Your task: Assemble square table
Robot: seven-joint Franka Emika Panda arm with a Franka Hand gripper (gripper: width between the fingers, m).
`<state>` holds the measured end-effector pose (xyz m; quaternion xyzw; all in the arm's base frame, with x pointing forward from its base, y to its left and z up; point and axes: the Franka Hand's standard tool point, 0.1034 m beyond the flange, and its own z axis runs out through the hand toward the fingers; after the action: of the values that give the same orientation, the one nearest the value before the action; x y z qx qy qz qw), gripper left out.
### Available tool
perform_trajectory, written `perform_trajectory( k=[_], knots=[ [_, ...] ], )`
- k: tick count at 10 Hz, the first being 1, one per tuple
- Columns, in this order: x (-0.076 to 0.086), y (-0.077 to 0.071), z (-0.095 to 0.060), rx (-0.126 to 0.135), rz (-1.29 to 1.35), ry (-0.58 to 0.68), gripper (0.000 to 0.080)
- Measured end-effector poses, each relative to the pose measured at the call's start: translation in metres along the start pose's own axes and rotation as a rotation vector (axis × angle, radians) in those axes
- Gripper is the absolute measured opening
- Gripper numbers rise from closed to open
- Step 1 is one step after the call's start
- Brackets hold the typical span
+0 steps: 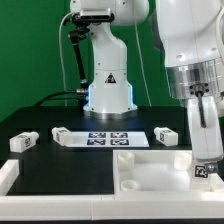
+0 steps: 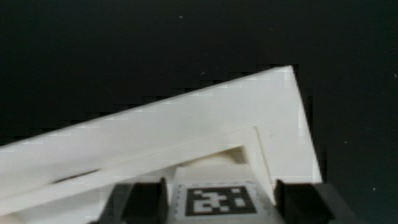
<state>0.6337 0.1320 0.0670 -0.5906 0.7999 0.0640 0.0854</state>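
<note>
My gripper (image 2: 215, 206) is clamped on a tagged table leg (image 2: 217, 195), standing in a corner socket of the square table top (image 2: 196, 115).

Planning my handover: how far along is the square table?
Done: one leg stands in its corner socket of the table top. In hand: the gripper holds that leg. Left: the loose legs lying beside the marker board.
</note>
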Motion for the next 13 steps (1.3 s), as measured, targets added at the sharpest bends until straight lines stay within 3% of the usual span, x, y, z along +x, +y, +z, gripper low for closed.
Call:
perform_trajectory(
  k=[2,3,4,5,6,7,8,9,10,13],
  knots=[
    [0.001,0.000,0.000,0.001,0.015,0.002,0.0288],
    [0.000,0.001,0.001,-0.002,0.012,0.002,0.0359],
    [0.000,0.001,0.001,-0.002,0.012,0.002,0.0540],
    [0.000,0.001,0.001,-0.002,0.008,0.002,0.0629],
    [0.000,0.001,-0.005,-0.003,-0.047,-0.002,0.0629],
    [0.000,0.009,-0.025,0.008,-0.072,-0.020,0.0646],
    [-0.002,0.020,-0.044,-0.016,-0.078,-0.029,0.0646],
    [-0.008,0.016,-0.059,-0.027,-0.084,-0.042,0.0649],
    [-0.005,0.014,-0.048,-0.015,-0.085,-0.034,0.0649],
    [-0.004,0.016,-0.045,-0.020,-0.085,-0.031,0.0649]
  ],
)
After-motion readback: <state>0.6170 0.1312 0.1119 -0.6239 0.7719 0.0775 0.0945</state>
